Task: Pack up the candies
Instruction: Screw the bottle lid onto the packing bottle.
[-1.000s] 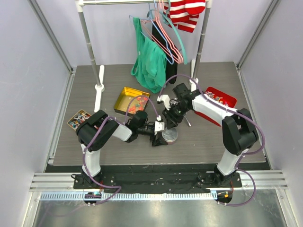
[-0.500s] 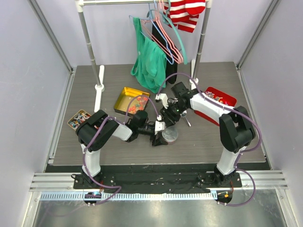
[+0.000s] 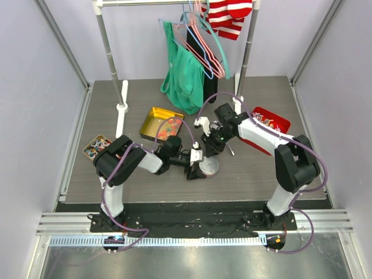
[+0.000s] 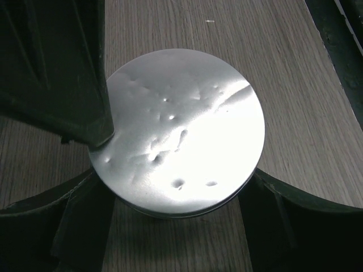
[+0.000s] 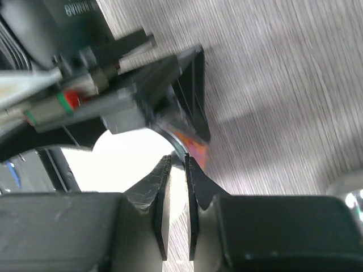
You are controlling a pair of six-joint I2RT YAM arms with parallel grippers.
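Grey wood-grain table (image 3: 261, 168), clothes rack (image 3: 110, 52) behind | candies (image 3: 168, 128) lie in the gold tin (image 3: 152, 114), just back-left of my grippers | my left gripper (image 4: 176, 181) clamps the round silver tin (image 4: 187, 124) by its sides | my right gripper (image 5: 178, 163): fingers pressed almost together at that tin's rim, hold unclear

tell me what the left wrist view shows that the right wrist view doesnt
Only left wrist: the silver tin, its whole dented round top, with the left gripper clamped around it. Only right wrist: an orange-pink strip. Both: the right gripper at the tin's rim, the tin and the grey wood-grain table.
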